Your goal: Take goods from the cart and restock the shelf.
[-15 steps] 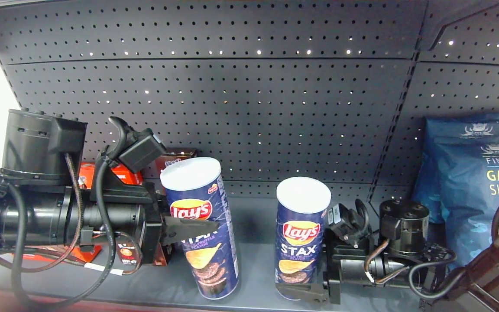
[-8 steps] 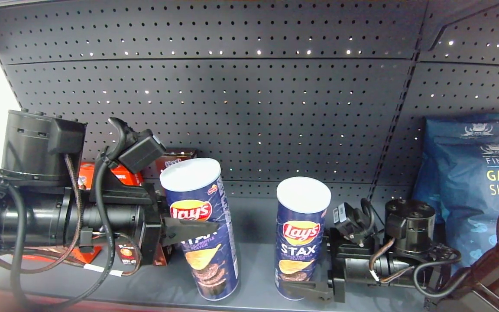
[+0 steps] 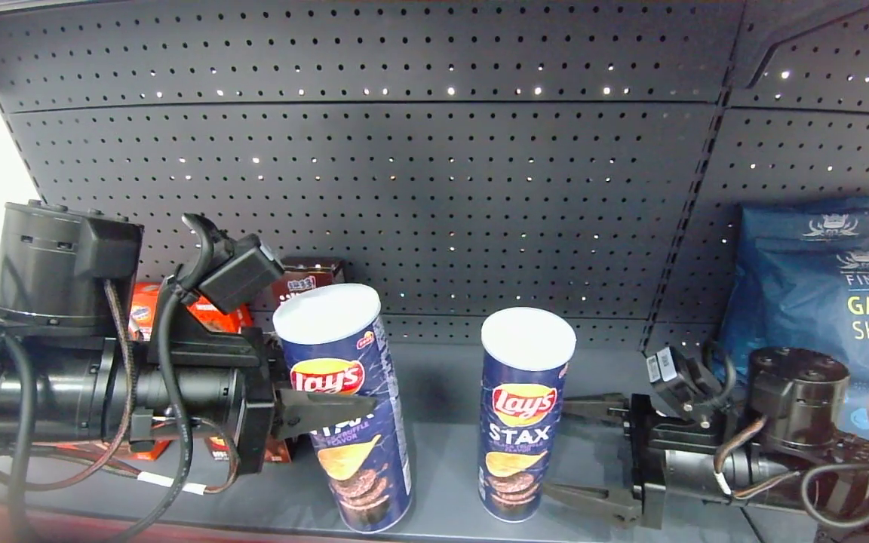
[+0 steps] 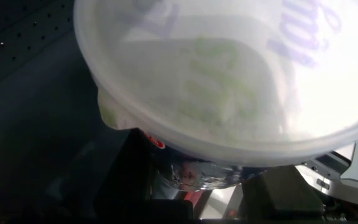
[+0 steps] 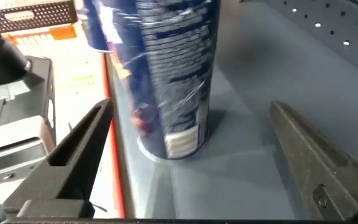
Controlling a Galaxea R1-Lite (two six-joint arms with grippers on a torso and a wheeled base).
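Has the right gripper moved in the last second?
Yes. The right gripper has drawn back to the right from the right-hand can, toward the blue snack bag; the can stands where it was.

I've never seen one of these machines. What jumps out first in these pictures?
Two tall blue chip cans with white lids stand out on the dark shelf. The left can leans, clamped in the left gripper; the right can stands upright, with the right gripper open beside it. Blue snack bags stand at the far right.
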